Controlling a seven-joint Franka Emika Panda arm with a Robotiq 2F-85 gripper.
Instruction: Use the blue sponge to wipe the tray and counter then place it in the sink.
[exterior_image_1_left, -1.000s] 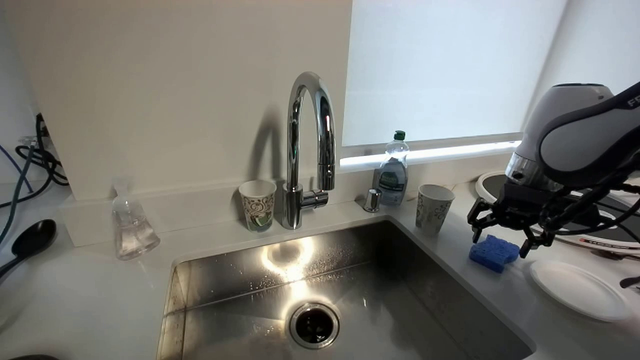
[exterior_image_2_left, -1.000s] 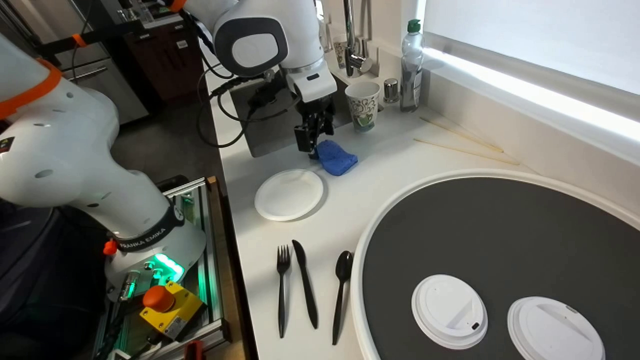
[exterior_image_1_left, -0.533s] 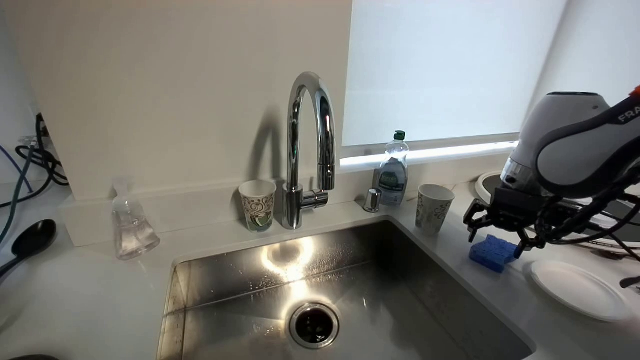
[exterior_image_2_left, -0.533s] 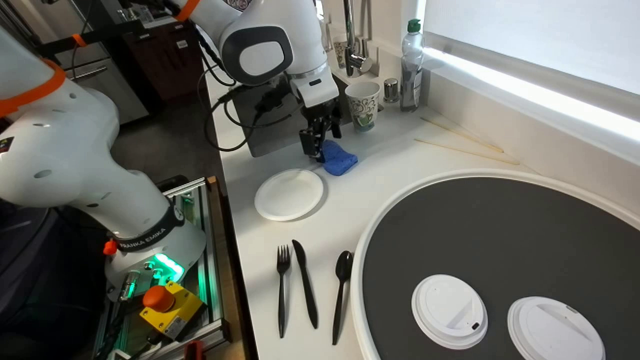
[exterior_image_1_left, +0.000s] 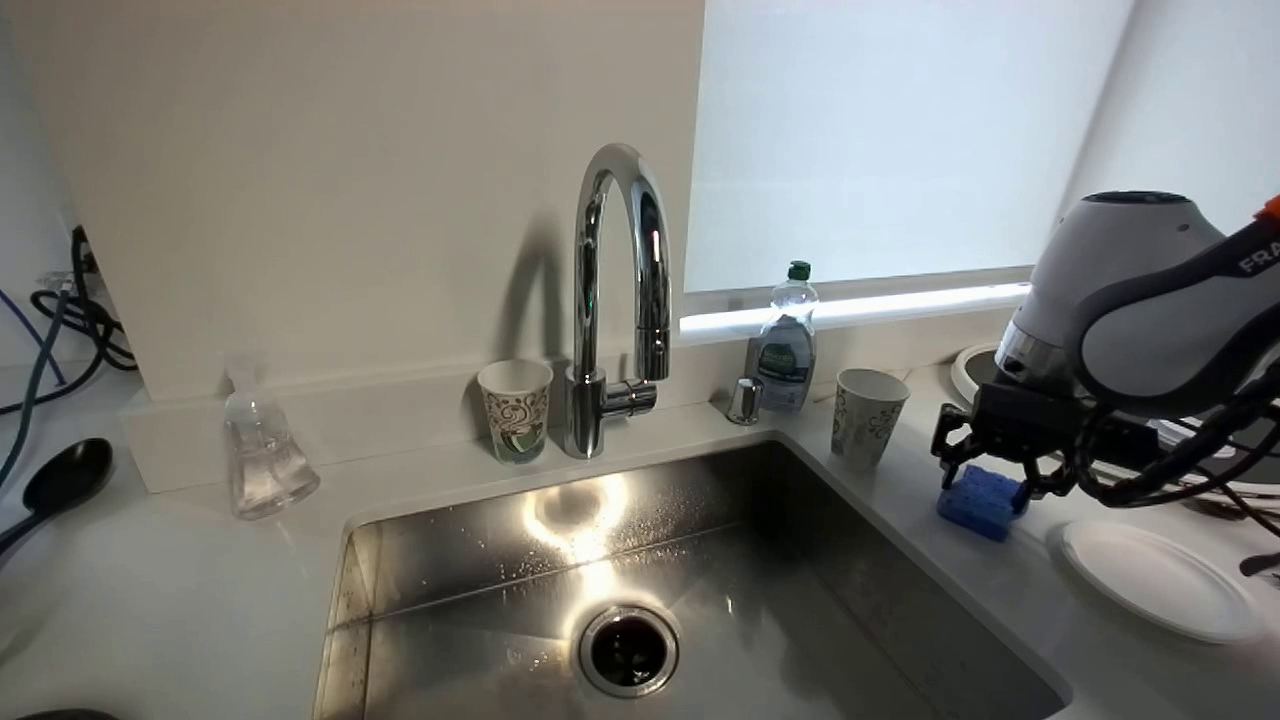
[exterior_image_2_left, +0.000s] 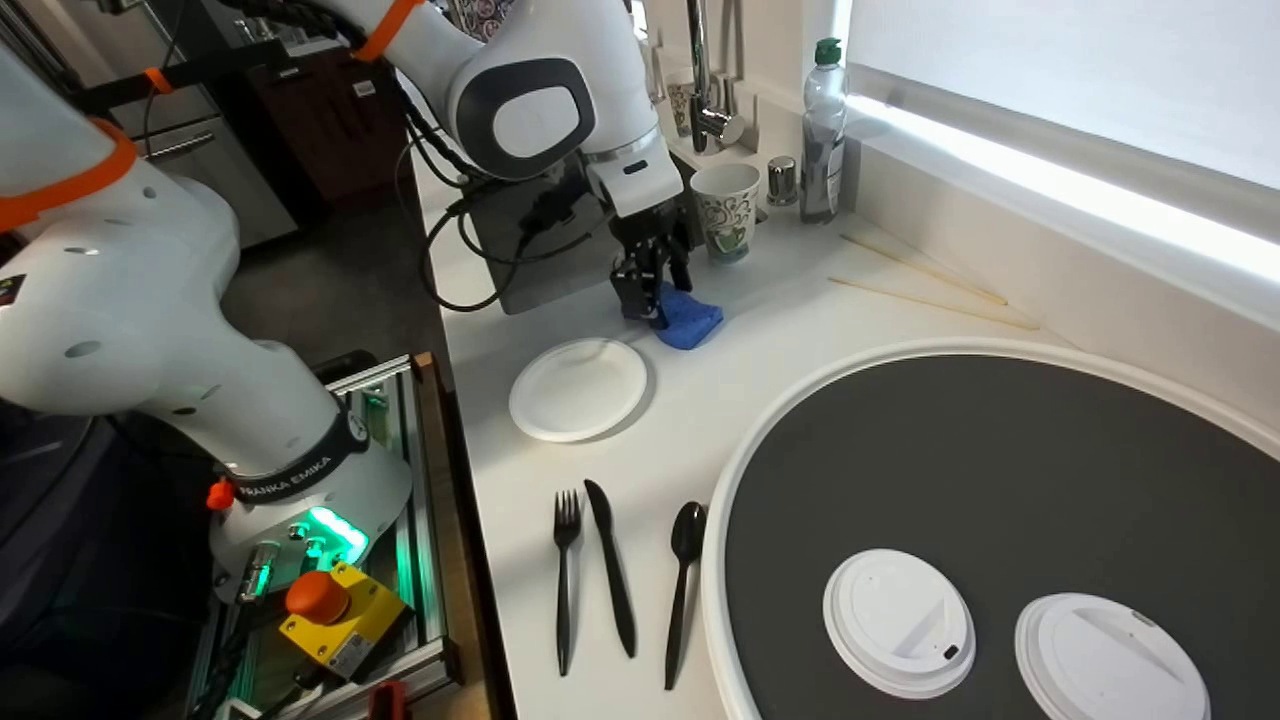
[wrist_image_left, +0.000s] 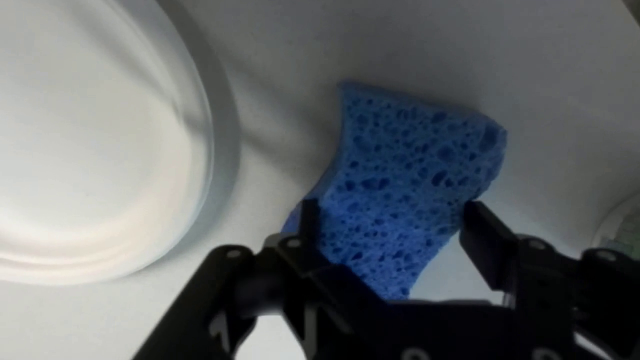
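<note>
Likely grasping: blue rectangular sponge (wrist_image_left: 405, 165) straddled by black two-fingered tool (wrist_image_left: 390, 212), unclear if gripped. Next: secure, lift toward round grey tray (exterior_image_2_left: 960, 455).

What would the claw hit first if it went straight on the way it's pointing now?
Most likely the blue sponge: the claw points down over it. The white counter lies underneath, and since depth is unclear, a fingertip could meet that first.
</note>
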